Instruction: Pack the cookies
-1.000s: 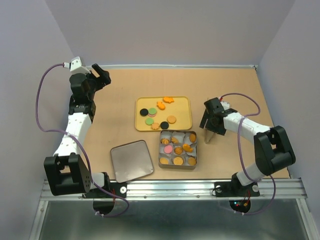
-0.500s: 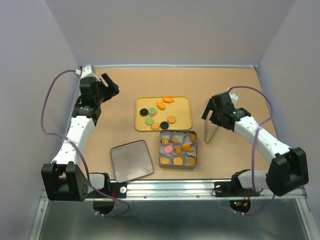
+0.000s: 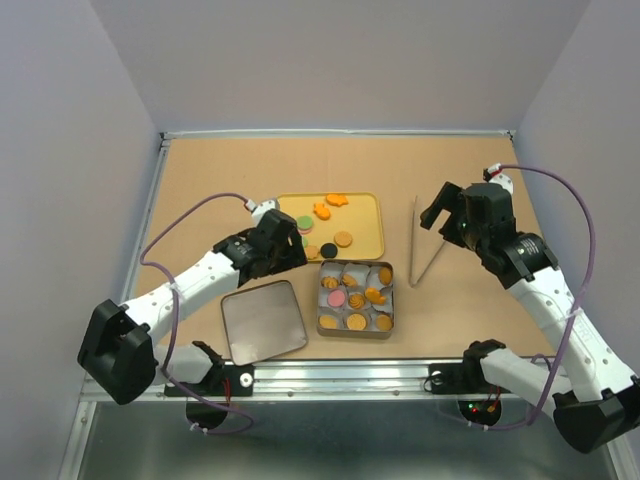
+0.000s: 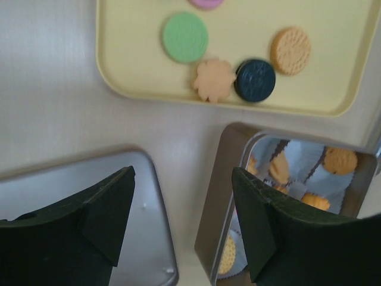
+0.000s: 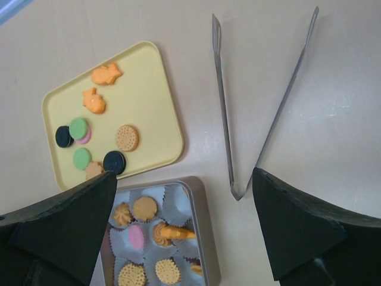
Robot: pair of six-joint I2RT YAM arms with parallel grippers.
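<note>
Loose cookies [image 3: 343, 238] lie flat on a yellow tray [image 3: 364, 212] in the middle of the tan desk [image 3: 220, 180]. The tray's long side runs left to right in the top view. More cookies sit in white paper cups [image 5: 178, 205] inside an open metal tin [image 3: 355, 334] just on the near side of the tray. The tin's lid [image 3: 263, 320] lies to its left.

The tray holds round green, pink, black and tan discs, a tan flower shape and two orange fish-like pieces at its far edge. The embossing on the black disc is too blurred to read. A long orange piece in the tin lies across its cup, narrow end pointing right in the right wrist view.

The left pincer [image 4: 183, 196], fingers apart and empty, hovers over the gap between lid and tin. It hides the tray's near-left corner from above. The right pincer [image 5: 183, 179] is spread wide and empty near metal tongs [image 5: 223, 107], whose joined end points toward the arms. Both wrist views cut off part of the tin.
</note>
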